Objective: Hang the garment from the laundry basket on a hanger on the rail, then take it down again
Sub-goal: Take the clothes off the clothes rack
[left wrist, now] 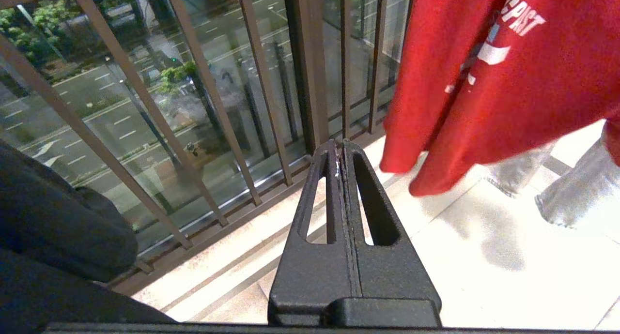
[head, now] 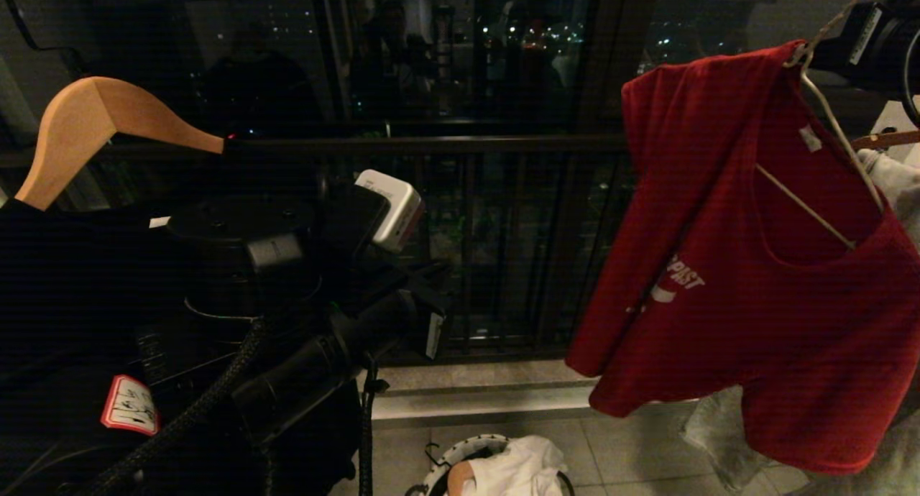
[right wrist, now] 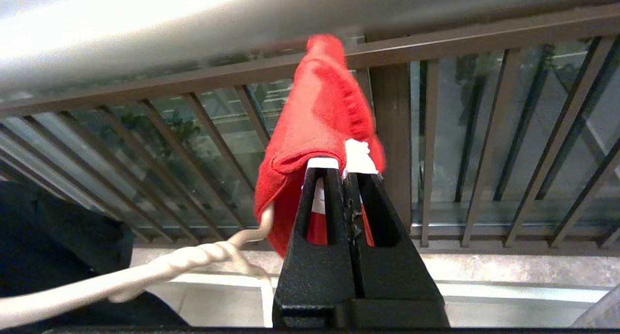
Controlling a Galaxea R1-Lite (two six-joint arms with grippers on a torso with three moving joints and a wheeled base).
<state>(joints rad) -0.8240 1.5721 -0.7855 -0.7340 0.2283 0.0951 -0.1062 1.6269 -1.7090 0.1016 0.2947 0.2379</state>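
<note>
Garment hangs at the right of our head view on the white hanger, our left gripper is pressed together on nothing in its wrist view, and our right gripper pinches the red collar.

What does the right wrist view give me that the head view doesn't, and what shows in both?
Right wrist only: the right hand shut on a fold of the red T-shirt, with a pale rail overhead. Head only: the laundry basket on the floor, a wooden hanger, the shirt's white lettering and the left arm. Both: the red T-shirt, the white wire hanger and the balcony railing.
</note>
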